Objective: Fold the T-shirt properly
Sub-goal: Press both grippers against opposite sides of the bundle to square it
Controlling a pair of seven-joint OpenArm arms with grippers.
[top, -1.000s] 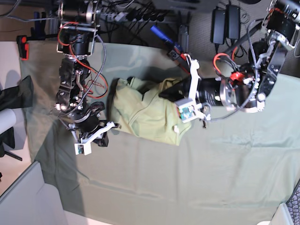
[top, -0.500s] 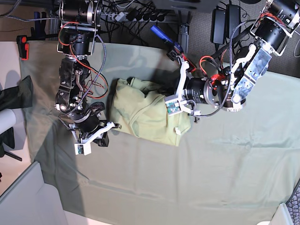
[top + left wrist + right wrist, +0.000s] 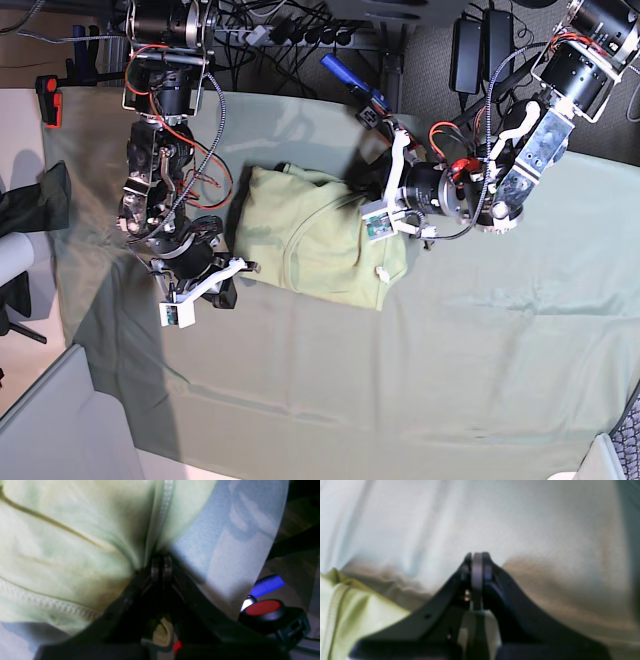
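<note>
The pale yellow-green T-shirt (image 3: 310, 235) lies bunched in a compact shape on the grey-green table cloth (image 3: 400, 380). My left gripper (image 3: 372, 207) sits at the shirt's right edge. In the left wrist view the left gripper (image 3: 160, 563) is shut, and the T-shirt (image 3: 62, 542) puckers into its tips along a stitched hem. My right gripper (image 3: 236, 272) rests just left of the shirt's lower left corner. In the right wrist view the right gripper (image 3: 477, 556) is shut with nothing in it, over the table cloth (image 3: 532, 525), and a corner of the T-shirt (image 3: 347, 610) shows at the lower left.
A black box with a red button (image 3: 265, 608) and a blue plug (image 3: 266, 586) lie past the cloth's far edge. Cables and power adapters (image 3: 480, 50) crowd the back. A red clamp (image 3: 48, 100) and dark fabric (image 3: 35, 200) sit at the left.
My left arm came down at the shirt's right side, shifting only slightly sideways. The shirt's right part now lies flatter. My right arm barely moved.
</note>
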